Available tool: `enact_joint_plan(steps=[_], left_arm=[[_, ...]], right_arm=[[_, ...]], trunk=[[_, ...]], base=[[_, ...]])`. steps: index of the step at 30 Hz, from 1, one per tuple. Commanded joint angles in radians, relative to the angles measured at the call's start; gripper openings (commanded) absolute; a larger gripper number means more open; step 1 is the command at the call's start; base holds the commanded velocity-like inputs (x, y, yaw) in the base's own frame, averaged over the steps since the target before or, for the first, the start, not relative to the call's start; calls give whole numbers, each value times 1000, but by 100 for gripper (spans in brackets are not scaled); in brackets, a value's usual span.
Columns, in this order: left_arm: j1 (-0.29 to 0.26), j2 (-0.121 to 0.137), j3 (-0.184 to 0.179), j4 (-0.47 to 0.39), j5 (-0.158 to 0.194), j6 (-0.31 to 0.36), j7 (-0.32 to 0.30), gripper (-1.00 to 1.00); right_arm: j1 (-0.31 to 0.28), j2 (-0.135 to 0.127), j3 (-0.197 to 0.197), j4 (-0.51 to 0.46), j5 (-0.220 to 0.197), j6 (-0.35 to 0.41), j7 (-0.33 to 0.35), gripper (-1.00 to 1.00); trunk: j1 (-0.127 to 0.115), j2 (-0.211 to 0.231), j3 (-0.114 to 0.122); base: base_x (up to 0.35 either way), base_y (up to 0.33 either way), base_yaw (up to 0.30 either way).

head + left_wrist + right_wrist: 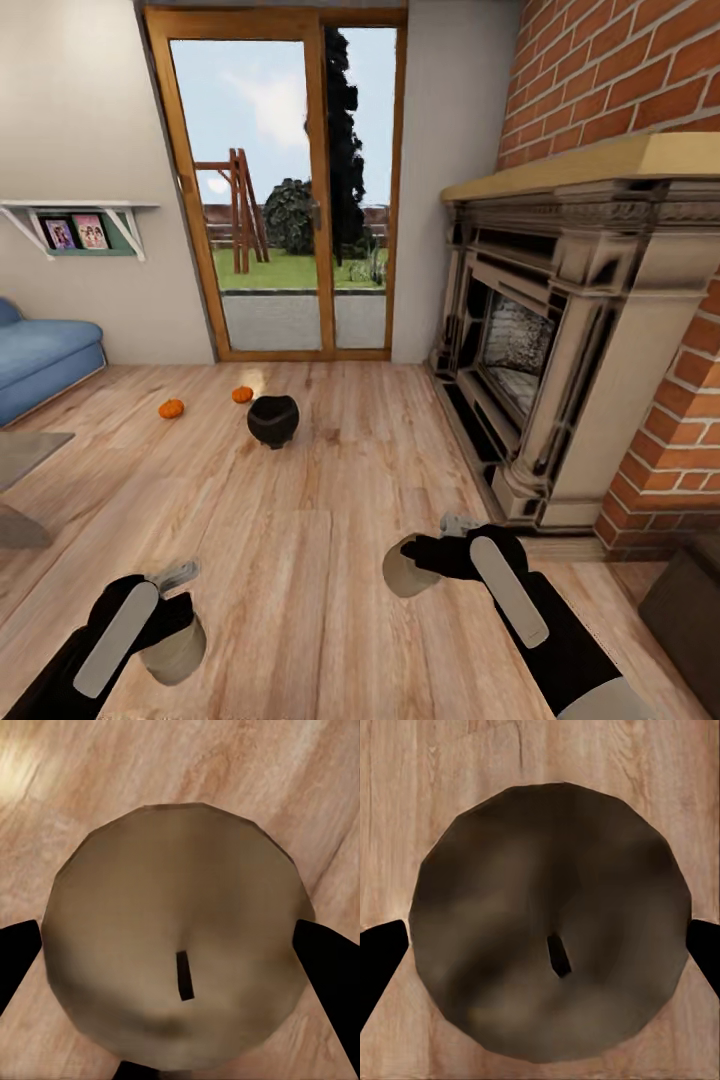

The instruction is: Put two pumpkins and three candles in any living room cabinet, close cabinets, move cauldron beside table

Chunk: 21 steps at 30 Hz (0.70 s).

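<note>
Left gripper point(165, 620) clamped on a candle point(175, 650), fingers point(16, 960) pressed to either side of its domed top point(176, 937), wick visible. Right gripper point(425, 560) likewise clenched round a second candle point(405, 572); darker in the right wrist view point(551, 919), probably shade, fingers point(379, 964) at its flanks. Both carried low over the wood floor point(330, 480).

Farther out: black cauldron point(273, 420) on the floor midway to the glass door point(275, 190); two pumpkins point(171, 408) point(242, 395) just beyond, left of it, apart from each other. Fireplace point(560, 340) to the right, blue sofa point(40, 360) at far left.

Risks, as judged: rounded candles held at the widest part, so a jolt while driving could slip one out. Turning near the fireplace could clip the right arm.

Hard to tell: grey slab at left edge point(25, 455) cut off, possibly the table. Dark corner at lower right point(685, 600) cut off, perhaps the cabinet. Grip depth hidden beneath the candles.
</note>
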<state>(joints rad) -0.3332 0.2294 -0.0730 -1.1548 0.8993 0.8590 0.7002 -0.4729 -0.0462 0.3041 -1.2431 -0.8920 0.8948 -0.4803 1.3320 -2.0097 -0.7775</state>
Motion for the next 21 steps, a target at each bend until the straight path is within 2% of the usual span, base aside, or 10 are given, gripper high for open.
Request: enact_joint_plan(steps=[1, 3, 7, 10, 13, 16, 18, 21], left_arm=[[-2, -5, -7, 19, 5, -25, 9, -100], [-2, -15, -16, 41, -5, -51, 8, -100], [-3, -21, -39, 73, -11, -101, 7, -100], [-3, -22, -76, 126, -14, -178, 6, -100], [-4, -22, -118, 179, -42, -255, 3, -100], [-4, -24, -133, 223, -83, -323, -19, -100], [-4, -27, -137, 254, -106, -348, -66, -100], [-4, -28, -138, 289, -117, -358, -103, -100]], right_arm=[[-1, -1, 13, 24, -12, -9, -19, -100], [-1, -1, 35, 81, -5, -44, -28, -100], [2, -1, 89, 188, 46, -194, -30, -100], [4, -1, 119, 281, 80, -315, -26, -100], [5, -1, 144, 369, 91, -403, -18, -100], [6, -1, 169, 403, 93, -444, -8, -100], [7, -1, 178, 415, 94, -456, -5, -100], [8, -1, 181, 425, 94, -471, -3, -100]], trunk=[[-4, 7, 2], [-12, 21, 9], [-27, 49, 21], [-39, 70, 31], [-50, 91, 40], [-62, 112, 49], [-69, 126, 56], [-81, 147, 65]], base=[[0, 0, 292], [0, 0, 292], [0, 0, 292], [0, 0, 292], [0, 0, 292], [0, 0, 292], [0, 0, 292], [0, 0, 292]])
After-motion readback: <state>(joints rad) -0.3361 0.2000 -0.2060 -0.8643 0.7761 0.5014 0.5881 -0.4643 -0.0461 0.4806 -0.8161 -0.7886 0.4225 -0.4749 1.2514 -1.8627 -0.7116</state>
